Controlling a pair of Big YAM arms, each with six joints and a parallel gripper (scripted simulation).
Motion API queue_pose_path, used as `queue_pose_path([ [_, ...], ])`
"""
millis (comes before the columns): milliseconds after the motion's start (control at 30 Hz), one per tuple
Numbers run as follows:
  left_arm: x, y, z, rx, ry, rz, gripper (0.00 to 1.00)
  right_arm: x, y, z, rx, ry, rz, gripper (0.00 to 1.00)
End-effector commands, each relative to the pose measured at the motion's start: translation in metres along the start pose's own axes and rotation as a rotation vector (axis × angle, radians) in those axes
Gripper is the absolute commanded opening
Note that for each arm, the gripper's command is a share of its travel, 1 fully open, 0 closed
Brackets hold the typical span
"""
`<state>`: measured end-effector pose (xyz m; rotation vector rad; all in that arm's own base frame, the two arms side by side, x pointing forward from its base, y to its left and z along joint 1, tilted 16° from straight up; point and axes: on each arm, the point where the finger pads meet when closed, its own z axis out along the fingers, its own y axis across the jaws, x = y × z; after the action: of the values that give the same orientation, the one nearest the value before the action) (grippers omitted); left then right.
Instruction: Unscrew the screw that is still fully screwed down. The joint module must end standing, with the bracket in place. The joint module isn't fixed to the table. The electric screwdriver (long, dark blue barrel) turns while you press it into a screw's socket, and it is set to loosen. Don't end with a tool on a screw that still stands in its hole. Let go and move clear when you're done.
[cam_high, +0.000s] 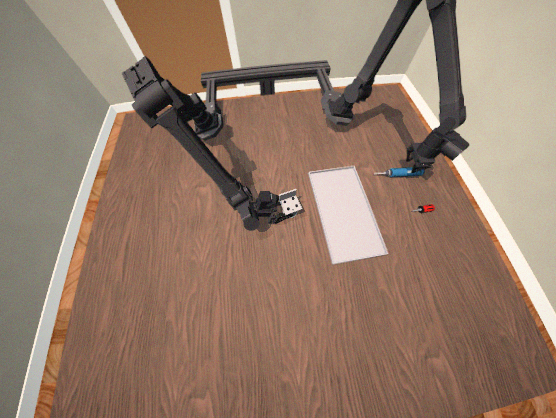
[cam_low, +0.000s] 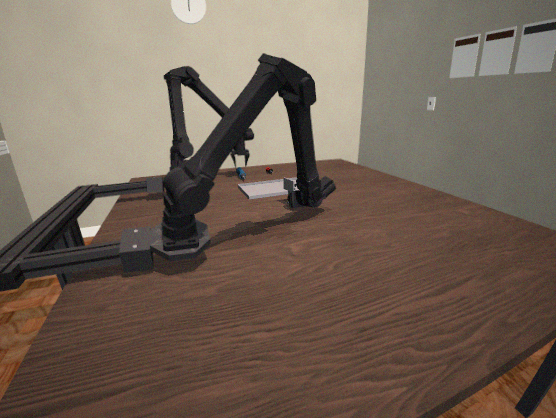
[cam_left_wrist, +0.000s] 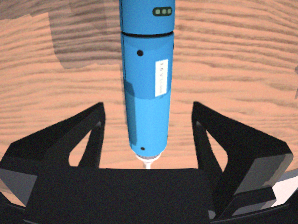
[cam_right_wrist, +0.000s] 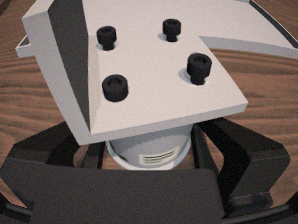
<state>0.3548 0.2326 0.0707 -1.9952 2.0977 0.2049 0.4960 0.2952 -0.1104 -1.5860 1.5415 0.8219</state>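
The joint module (cam_right_wrist: 159, 156) stands upright with the pale bracket (cam_high: 291, 204) (cam_right_wrist: 145, 65) on top. In the right wrist view the near-left screw (cam_right_wrist: 115, 88) sits down against the plate; the other three stand raised, with shank showing. My right gripper (cam_right_wrist: 148, 110) has its fingers against both sides of the module below the bracket, closed lightly on it; the contact is partly hidden. The electric screwdriver (cam_high: 399, 173) (cam_left_wrist: 148, 75) lies flat, its tip towards the tray. My left gripper (cam_left_wrist: 148, 109) (cam_low: 241, 163) is open, with fingers on either side of the blue barrel and gaps at both.
A shallow white tray (cam_high: 350, 215) (cam_low: 265, 189) lies between the module and the electric screwdriver. A small red screwdriver (cam_high: 427, 208) (cam_low: 269, 170) lies beside the electric one, towards the table's right edge in the top view. The tray's near edge is close to the bracket.
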Motion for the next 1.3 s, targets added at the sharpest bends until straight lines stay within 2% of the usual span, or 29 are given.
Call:
queue_pose_path([
  [0, -0.004, -0.004, 0.007, 0.008, -0.004, 0.005, 0.65, -0.009, -0.011, 0.0, 0.014, -0.009, -0.023, 0.59],
  [33, -0.004, -0.003, 0.009, 0.006, -0.003, 0.005, 0.65, -0.009, -0.011, 0.0, 0.014, -0.009, -0.023, 0.59],
  [67, -0.008, -0.011, -0.003, 0.026, -0.015, -0.003, 0.65, -0.009, -0.011, 0.0, 0.014, -0.009, -0.023, 0.59],
  [200, -0.008, -0.011, -0.003, 0.026, -0.015, -0.003, 0.65, -0.009, -0.011, 0.0, 0.014, -0.009, -0.023, 0.59],
  [233, -0.003, 0.0, 0.012, 0.001, 0.0, 0.003, 0.65, -0.009, -0.011, 0.0, 0.014, -0.009, -0.023, 0.59],
  [600, -0.004, 0.0, 0.031, 0.001, 0.0, 0.001, 0.65, -0.009, -0.011, 0.0, 0.014, -0.009, -0.023, 0.59],
  [633, -0.008, -0.01, 0.018, 0.025, -0.015, -0.003, 0.65, -0.009, -0.011, 0.0, 0.014, -0.009, -0.023, 0.59],
  [767, -0.008, -0.01, 0.018, 0.025, -0.015, -0.003, 0.65, -0.009, -0.011, 0.0, 0.014, -0.009, -0.023, 0.59],
  [800, -0.004, -0.003, 0.031, 0.006, -0.002, 0.006, 0.65, -0.009, -0.011, 0.0, 0.014, -0.009, -0.023, 0.59],
  [1100, -0.003, 0.001, 0.048, -0.001, 0.001, 0.003, 0.65, -0.009, -0.011, 0.0, 0.014, -0.009, -0.023, 0.59],
  [1200, -0.007, -0.005, 0.048, 0.011, -0.007, 0.002, 0.65, -0.009, -0.011, 0.0, 0.014, -0.009, -0.023, 0.59],
  [1267, -0.008, -0.01, 0.038, 0.024, -0.014, -0.003, 0.65, -0.009, -0.011, 0.0, 0.014, -0.009, -0.023, 0.59],
])
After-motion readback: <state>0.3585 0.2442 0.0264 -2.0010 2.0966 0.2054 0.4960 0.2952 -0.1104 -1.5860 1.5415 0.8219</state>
